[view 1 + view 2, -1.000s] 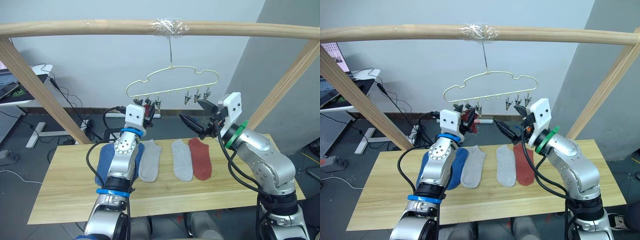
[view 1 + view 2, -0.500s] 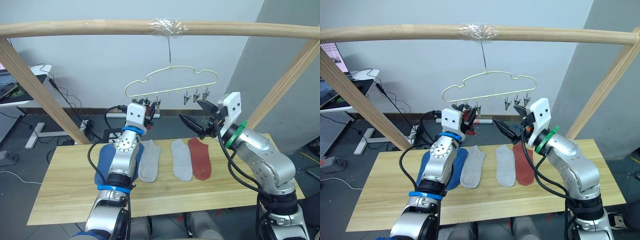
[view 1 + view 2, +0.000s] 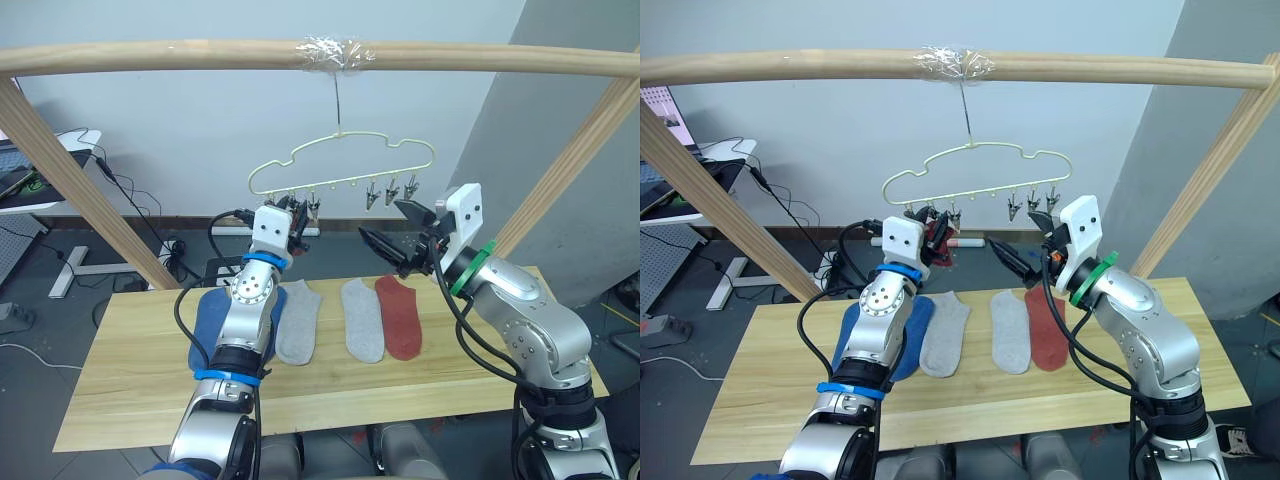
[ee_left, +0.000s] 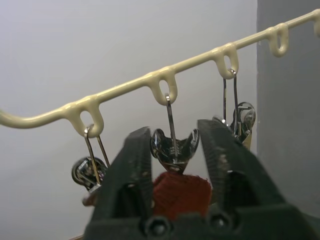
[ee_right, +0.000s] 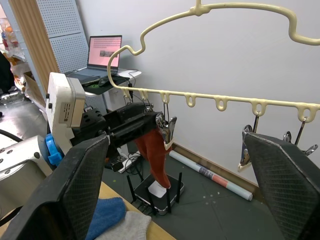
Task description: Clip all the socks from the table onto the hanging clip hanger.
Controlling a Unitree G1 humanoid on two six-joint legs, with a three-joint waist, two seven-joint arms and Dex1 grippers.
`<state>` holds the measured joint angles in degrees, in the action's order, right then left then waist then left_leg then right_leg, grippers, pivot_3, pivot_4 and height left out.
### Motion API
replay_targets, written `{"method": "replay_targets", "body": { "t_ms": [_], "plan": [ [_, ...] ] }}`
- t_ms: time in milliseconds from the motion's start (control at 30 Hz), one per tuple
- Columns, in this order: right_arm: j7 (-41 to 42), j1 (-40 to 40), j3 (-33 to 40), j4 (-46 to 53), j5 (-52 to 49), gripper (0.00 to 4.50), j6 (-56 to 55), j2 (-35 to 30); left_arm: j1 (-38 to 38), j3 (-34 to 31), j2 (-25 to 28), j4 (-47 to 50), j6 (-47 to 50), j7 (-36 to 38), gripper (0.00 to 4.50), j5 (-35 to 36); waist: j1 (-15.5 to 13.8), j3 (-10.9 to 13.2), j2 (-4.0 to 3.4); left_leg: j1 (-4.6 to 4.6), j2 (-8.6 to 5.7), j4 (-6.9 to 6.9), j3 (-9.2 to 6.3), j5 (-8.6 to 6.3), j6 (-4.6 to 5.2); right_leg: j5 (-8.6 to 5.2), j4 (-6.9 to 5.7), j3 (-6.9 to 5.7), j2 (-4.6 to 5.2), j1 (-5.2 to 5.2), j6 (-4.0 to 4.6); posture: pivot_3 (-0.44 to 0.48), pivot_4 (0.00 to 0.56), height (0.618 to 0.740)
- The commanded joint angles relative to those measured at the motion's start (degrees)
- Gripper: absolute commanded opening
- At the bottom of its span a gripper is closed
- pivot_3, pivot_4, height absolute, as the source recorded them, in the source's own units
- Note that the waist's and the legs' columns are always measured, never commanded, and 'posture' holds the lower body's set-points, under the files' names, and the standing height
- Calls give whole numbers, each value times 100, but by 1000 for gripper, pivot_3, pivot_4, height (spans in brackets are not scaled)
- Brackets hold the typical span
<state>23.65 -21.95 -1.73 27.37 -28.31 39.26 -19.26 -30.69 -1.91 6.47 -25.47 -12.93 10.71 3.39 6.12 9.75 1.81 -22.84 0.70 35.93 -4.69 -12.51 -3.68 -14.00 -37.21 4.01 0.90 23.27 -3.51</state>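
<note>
The pale clip hanger (image 3: pixel 340 165) hangs by its hook from the wooden pole. My left gripper (image 3: pixel 298 212) is raised to the clips on its left side, closing around a clip from which a rust-red sock (image 5: pixel 152 155) dangles. In the left wrist view, one metal clip (image 4: pixel 173 147) sits between the fingers, right above the sock's red edge (image 4: pixel 180 187). My right gripper (image 3: pixel 380 220) hovers open below the hanger's right clips, holding nothing. On the table (image 3: pixel 130 390) lie two blue socks (image 3: pixel 212 315), two grey socks (image 3: pixel 296 318) (image 3: pixel 362 318) and a rust-red sock (image 3: pixel 400 315).
A round wooden pole frame (image 3: pixel 150 55) spans the top, with slanted legs at the left (image 3: pixel 80 180) and right (image 3: pixel 570 165). A desk with a laptop (image 5: pixel 102 52) stands off to the left behind the table, with cables on the floor.
My left gripper has closed a little around the clip with the rust-red sock. The hanger hangs in the same place as before. The right arm has stayed put.
</note>
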Motion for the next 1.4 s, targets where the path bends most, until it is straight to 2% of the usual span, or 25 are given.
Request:
{"method": "replay_targets", "body": {
  "t_ms": [33, 133, 233, 333, 433, 667, 767, 933, 1133, 1400],
  "plan": [
    [-6, -116, 109, 283, -105, 4500, -36, -6, -162, -1, -6, 133, -135, 13, 494, -8, 0, 0, 0, 0, 0, 0, 0, 0, 0, 0, 0, 0, 0, 0, 0, -164, 155, 740],
    [-14, -104, 112, 276, -107, 4500, -35, 5, -164, 3, -11, 139, -139, 18, 3, -6, 1, 1, 0, 0, 0, 0, 0, 0, 0, 0, 0, 0, 0, 0, 0, -163, 158, 740],
    [-35, -99, 116, 247, -87, 4500, -34, 11, -142, 15, 1, 176, -128, 42, 3, -10, 1, 1, 0, 0, 0, 0, 0, 0, 0, 0, 0, 0, 0, 0, 0, -163, 158, 740],
    [20, 15, -54, 83, 261, 4500, -50, -271, -96, 18, 9, 393, 292, 309, 3, 226, 0, 2, -1, -1, 0, 0, 0, 0, 0, 0, 1, 0, 0, 0, 0, -160, 158, 740],
    [32, 167, -188, -119, 544, 4500, -19, -538, -118, -99, 100, 857, 1374, 777, 3, 839, 3, 3, 0, -3, 0, 0, 0, 0, 0, 0, 4, -1, 0, 0, 0, -146, 160, 740],
    [325, 418, -605, -890, 1142, 4500, -197, -968, -212, -567, 931, 1838, 4446, 1507, 3, 2309, 52, 10, -7, 2, 1, -4, 0, 0, 0, 0, 0, 0, -1, 2, 0, -126, 163, 740],
    [559, 431, -868, -1321, 1399, 4500, -366, -1070, -266, -821, 1188, 2076, 5457, 1719, 3, 2981, 56, 15, -11, 4, 2, -4, -1, 0, 0, -1, -1, -1, -2, 2, 1, -119, 165, 740],
    [749, 331, -1237, -2335, 1823, 4500, -737, -928, -364, -1280, 1360, 2275, 6559, 1826, 3, 3895, 43, 32, -13, 3, 2, -4, -1, 0, 0, -1, 2, 0, -2, 2, 0, -113, 165, 740],
    [596, 102, -1381, -3829, 2383, 4500, -1393, -551, -383, -1658, 1411, 2374, 7754, 1731, 3, 4802, 43, 50, -17, 3, 2, -3, 0, 0, 0, -1, 0, 0, -2, 2, 0, -102, 167, 740],
    [451, -187, -1271, -5247, 2770, 4500, -1996, -115, -214, -1867, 1379, 2642, 8378, 1427, 3, 5317, 35, 59, -20, 4, 3, -6, -1, 0, -1, -1, 0, 0, -2, 2, 0, -88, 164, 740]
  ]
}}
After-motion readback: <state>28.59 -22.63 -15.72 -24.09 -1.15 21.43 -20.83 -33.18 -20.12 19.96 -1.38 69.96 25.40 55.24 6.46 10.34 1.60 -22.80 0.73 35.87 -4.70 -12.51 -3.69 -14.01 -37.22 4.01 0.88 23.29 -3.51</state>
